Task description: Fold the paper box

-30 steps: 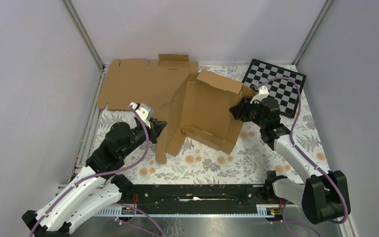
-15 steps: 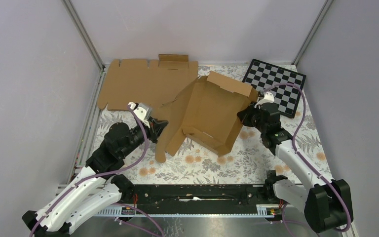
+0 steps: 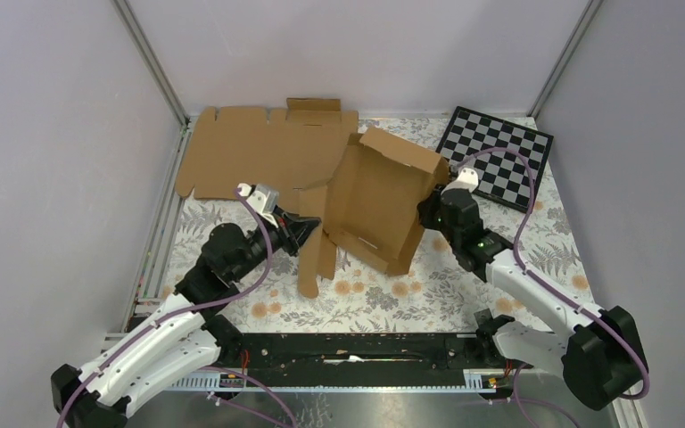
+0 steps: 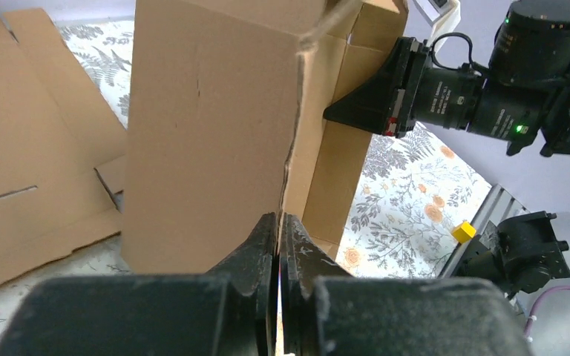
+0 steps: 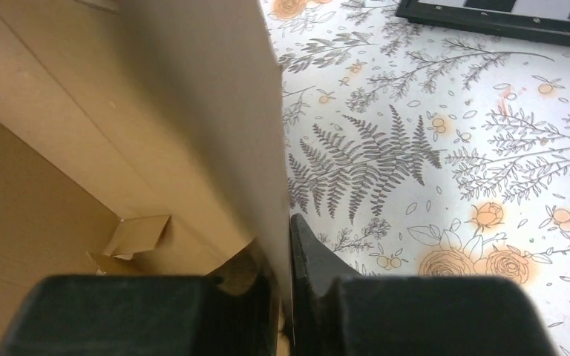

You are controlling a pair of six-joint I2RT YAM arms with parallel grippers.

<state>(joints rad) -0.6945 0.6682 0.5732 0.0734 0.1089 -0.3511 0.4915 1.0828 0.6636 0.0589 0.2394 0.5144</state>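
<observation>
The paper box (image 3: 376,198) is a brown cardboard sheet, partly folded, standing tilted on the flowered tabletop between both arms. My left gripper (image 3: 310,225) is shut on the edge of its left wall (image 4: 208,133); in the left wrist view the cardboard edge runs down between the left gripper's (image 4: 278,226) fingers. My right gripper (image 3: 425,211) is shut on the right wall (image 5: 215,111), one finger inside the box and one outside. The right gripper (image 5: 286,256) shows the box's inside corner to its left. A loose flap (image 3: 312,259) hangs down to the table at the front left.
A second flat brown cardboard sheet (image 3: 259,152) lies at the back left. A black-and-white checkerboard (image 3: 497,160) lies at the back right. Grey walls close the sides and back. A black rail (image 3: 357,348) runs along the near edge.
The right gripper has gone from open beside the box to shut on its right wall. The box's front left flap has moved right. The left arm has pushed right with its wall.
</observation>
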